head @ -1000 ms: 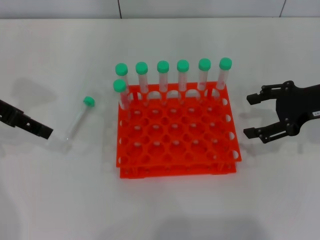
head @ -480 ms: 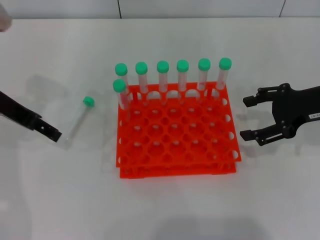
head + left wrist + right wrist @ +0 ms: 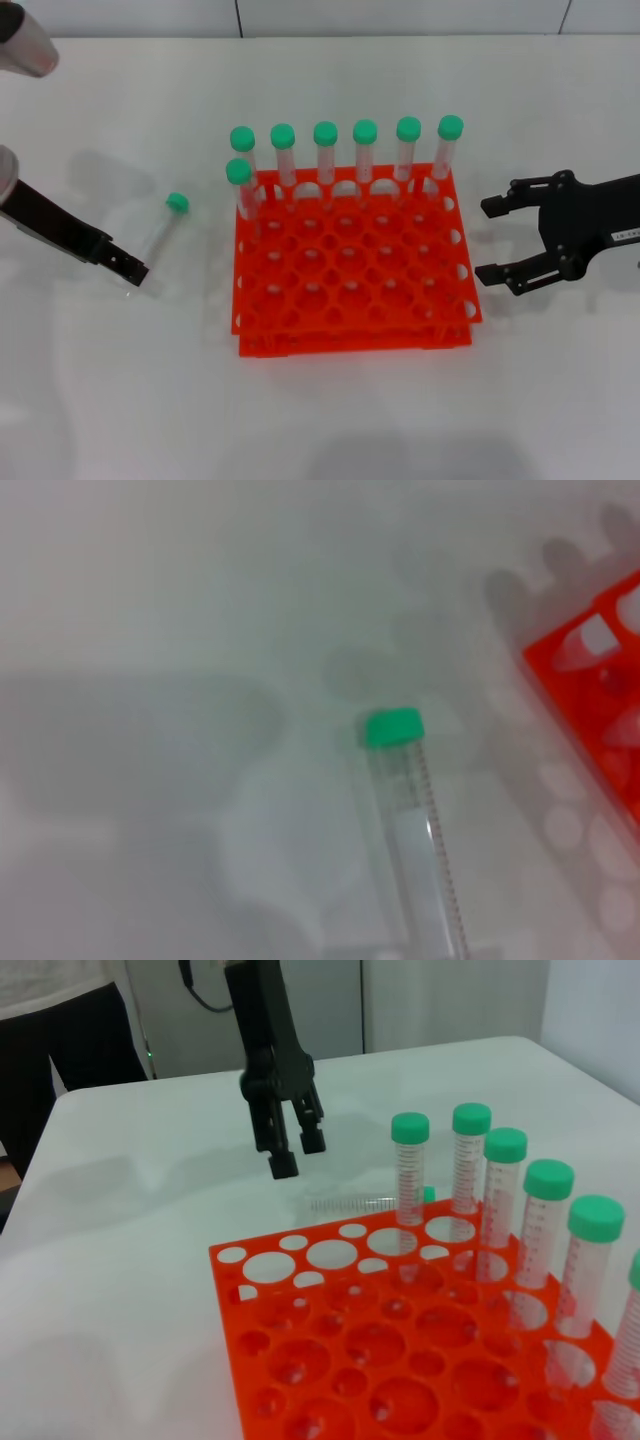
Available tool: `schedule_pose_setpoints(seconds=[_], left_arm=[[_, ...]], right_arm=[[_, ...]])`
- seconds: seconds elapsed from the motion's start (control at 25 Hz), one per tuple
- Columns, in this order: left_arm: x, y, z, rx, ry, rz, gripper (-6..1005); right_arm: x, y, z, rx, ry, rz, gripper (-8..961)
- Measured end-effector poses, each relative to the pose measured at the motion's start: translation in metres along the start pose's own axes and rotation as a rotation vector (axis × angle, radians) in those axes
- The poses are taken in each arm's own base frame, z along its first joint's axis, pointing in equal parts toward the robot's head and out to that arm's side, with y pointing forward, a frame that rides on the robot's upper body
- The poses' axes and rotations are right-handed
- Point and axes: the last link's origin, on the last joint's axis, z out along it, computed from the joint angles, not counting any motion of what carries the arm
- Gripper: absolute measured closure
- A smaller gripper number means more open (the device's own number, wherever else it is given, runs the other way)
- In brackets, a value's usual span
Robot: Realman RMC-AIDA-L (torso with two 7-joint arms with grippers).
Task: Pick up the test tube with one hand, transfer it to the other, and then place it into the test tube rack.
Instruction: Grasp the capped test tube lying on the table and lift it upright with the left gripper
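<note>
At the far left of the head view we see the left gripper [image 3: 132, 270] reaching in on its black arm, its tip low over the white table [image 3: 330, 420] and just beside the bottom end of the test tube [image 3: 160, 237]. In the right wrist view that same gripper [image 3: 292, 1152] hangs above the tube with its fingers [image 3: 283, 1163] a little apart and nothing between them, so we read it as released.

The tube lies flat on the table, apart from the rack, its green cap [image 3: 177, 203] pointing away from the robot. In the left wrist view it [image 3: 415, 858] fills the middle, cap [image 3: 391, 727] up, with a corner of the rack [image 3: 590, 685] off to one side.

Moving right, we come to the test tube rack [image 3: 352, 265], standing at the centre of the table. Seven green-capped tubes [image 3: 366, 155] stand upright in it: six along its far row and one more in the next row at the left corner.

At the right, the right gripper [image 3: 487, 240] hovers just beside the rack's right edge, apart from it. Its two fingers [image 3: 510, 274] are spread wide and point toward the rack, holding nothing. A small white label [image 3: 625, 236] shows on its black wrist.
</note>
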Motion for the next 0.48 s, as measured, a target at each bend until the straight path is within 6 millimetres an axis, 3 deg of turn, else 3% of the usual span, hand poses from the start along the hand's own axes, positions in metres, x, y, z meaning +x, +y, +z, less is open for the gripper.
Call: schedule_pose_setpoints(seconds=[0.44, 0.48], left_arm=[[0.0017, 0.0027, 0.0049, 0.006, 0.004, 0.0, 314], [0.0017, 0.0028, 0.0057, 0.005, 0.003, -0.004, 352]], right_arm=[[-0.0005, 0.0024, 0.0051, -0.01, 0.002, -0.003, 81], [-0.0006, 0.0024, 0.0051, -0.01, 0.002, -0.003, 80]])
